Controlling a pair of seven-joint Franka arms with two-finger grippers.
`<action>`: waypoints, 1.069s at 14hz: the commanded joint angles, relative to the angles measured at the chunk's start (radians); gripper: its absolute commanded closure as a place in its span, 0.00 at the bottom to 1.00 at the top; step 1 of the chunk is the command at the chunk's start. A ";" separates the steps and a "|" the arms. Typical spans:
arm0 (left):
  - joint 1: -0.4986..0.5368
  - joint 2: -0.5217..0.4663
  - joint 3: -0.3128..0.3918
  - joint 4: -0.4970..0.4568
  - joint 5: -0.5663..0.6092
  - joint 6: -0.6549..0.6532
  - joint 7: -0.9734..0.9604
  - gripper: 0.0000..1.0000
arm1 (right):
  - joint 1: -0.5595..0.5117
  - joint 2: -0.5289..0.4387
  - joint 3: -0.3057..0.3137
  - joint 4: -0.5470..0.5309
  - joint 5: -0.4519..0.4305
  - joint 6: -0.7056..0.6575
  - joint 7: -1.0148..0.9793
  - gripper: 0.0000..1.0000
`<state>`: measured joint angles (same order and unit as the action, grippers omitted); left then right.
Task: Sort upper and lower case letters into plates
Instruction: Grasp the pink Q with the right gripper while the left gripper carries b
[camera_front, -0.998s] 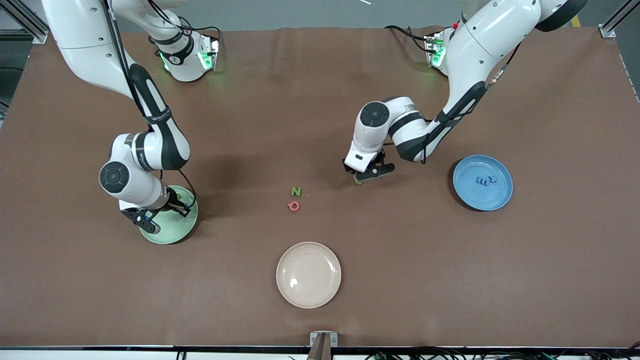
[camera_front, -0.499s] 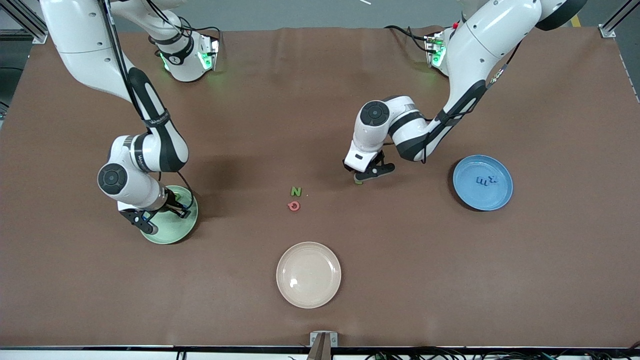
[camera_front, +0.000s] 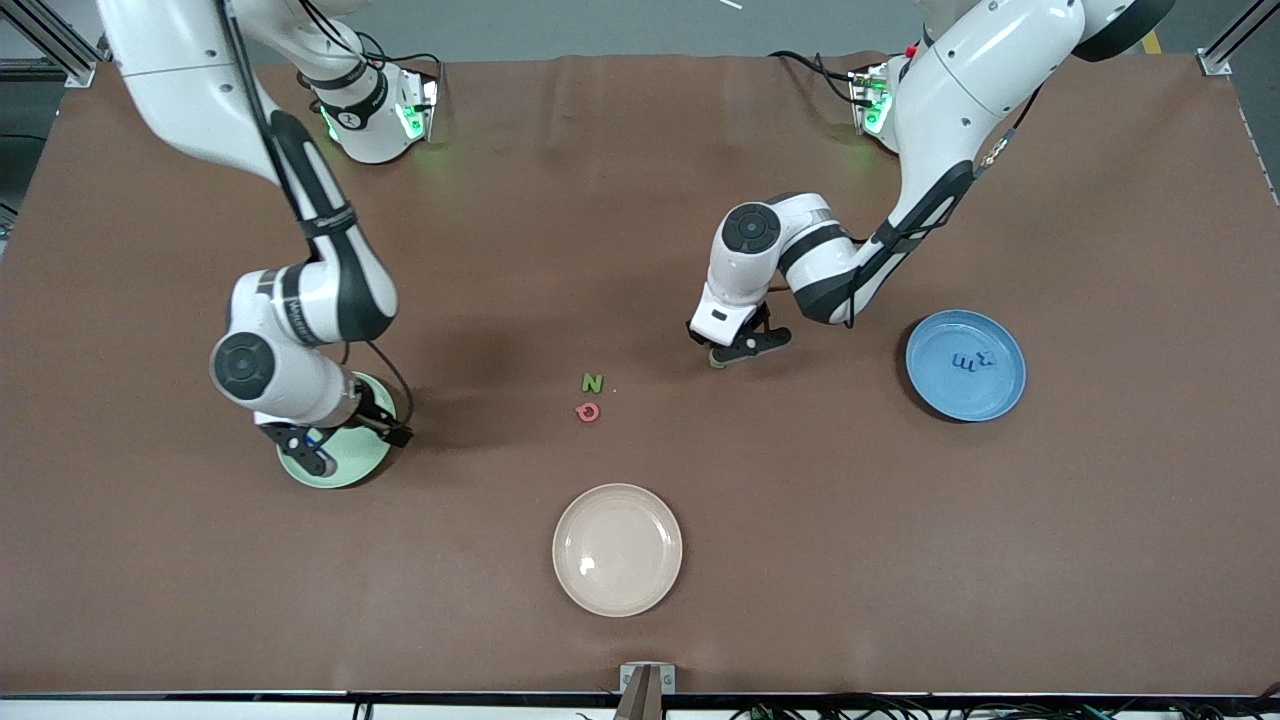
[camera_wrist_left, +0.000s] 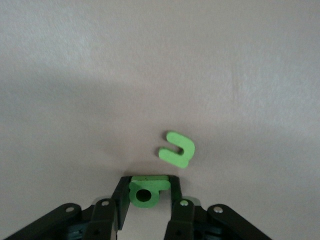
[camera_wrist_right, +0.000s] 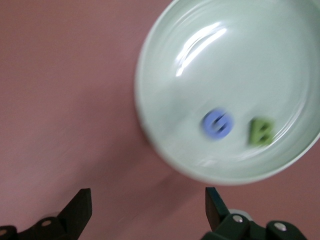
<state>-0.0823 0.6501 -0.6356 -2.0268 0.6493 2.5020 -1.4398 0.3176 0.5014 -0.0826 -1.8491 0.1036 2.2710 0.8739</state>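
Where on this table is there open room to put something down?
The cream plate holds nothing, and bare brown table runs on both sides of it. It is crowded mid-table: the green N, the red letter, and the left gripper pinching a green letter.

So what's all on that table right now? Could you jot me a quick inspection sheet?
Surface: brown table cover, flat.
Job's things: mint green plate holds a blue round letter and a green B; sky blue plate holds dark blue letters; green N and red letter lie mid-table; a curved green letter lies by the left hand.
Clutter: cream plate, nothing in it.
Grippers: left hand shut on a green letter with a hole, low at the table; right hand open over the mint green plate.
Cables: black cables by the bases.
Surroundings: metal frame posts at corners.
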 joint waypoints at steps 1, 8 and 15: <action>0.025 -0.076 -0.007 -0.012 0.015 -0.055 0.013 0.85 | 0.112 0.026 -0.006 0.039 0.025 0.018 0.134 0.00; 0.535 -0.119 -0.414 -0.027 -0.042 -0.320 0.303 0.85 | 0.294 0.224 -0.008 0.263 0.038 0.025 0.525 0.00; 1.097 -0.118 -0.699 -0.180 -0.022 -0.425 0.685 0.85 | 0.347 0.365 -0.014 0.422 0.013 0.025 0.787 0.07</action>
<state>0.8988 0.5482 -1.2776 -2.1448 0.6238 2.0760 -0.8362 0.6425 0.8230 -0.0823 -1.4911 0.1337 2.3051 1.5887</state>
